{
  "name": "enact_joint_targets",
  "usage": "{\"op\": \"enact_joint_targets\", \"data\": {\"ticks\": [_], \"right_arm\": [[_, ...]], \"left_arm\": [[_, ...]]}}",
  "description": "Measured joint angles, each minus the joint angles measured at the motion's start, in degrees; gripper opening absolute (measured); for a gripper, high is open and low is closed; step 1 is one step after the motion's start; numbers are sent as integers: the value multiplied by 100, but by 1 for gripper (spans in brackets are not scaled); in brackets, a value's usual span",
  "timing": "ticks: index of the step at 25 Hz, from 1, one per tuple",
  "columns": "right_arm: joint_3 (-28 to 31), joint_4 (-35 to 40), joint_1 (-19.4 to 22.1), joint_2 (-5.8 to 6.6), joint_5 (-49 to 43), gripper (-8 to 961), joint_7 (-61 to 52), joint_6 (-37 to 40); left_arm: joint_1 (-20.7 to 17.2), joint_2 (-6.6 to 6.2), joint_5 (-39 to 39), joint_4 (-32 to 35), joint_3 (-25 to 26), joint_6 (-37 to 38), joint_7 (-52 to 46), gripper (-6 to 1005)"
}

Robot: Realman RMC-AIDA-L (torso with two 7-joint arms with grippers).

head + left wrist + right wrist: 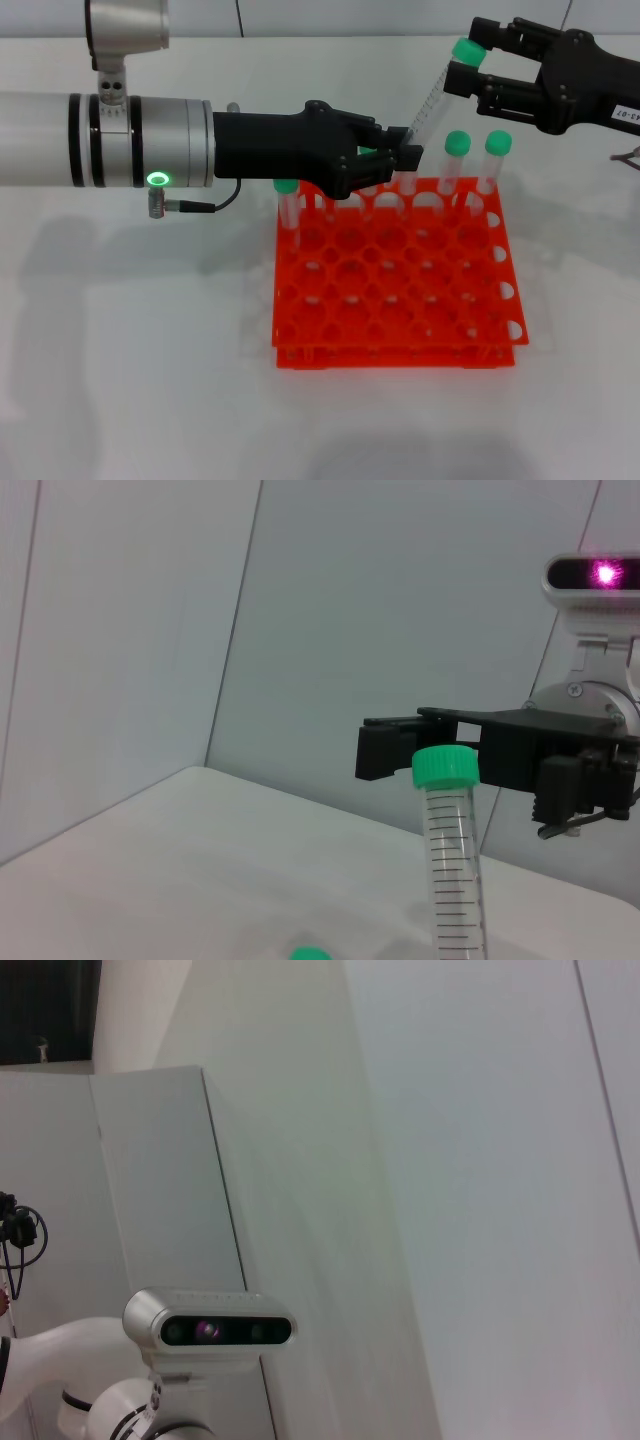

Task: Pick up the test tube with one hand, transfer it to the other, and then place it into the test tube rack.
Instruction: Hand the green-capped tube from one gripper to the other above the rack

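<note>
The left hand (398, 150) is clamped on the lower end of a tilted test tube (432, 100) above the back edge of the orange rack (395, 290). The right hand (478, 68) sits spread around its green cap, not yet closed. Releasing early could drop the tube onto the bench (140, 350).

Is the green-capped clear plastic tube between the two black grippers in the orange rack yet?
Out: green-capped clear plastic tube hangs tilted above orange rack.

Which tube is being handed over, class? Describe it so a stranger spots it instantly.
Start at the orange rack. Above its far edge, between the left hand and right hand, is the test tube. Unlike its upright neighbours in the rack, it hangs tilted in mid-air.
</note>
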State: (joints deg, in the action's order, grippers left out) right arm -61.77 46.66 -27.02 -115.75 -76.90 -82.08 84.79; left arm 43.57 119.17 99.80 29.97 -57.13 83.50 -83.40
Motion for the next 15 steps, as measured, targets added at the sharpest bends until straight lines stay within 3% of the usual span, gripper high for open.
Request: {"op": "enact_joint_targets", "data": {"ticks": [15], "right_arm": [[-54, 1, -44, 9, 0, 751, 0, -42]], "left_arm": [[13, 0, -18, 37, 0, 0, -1, 268]]}}
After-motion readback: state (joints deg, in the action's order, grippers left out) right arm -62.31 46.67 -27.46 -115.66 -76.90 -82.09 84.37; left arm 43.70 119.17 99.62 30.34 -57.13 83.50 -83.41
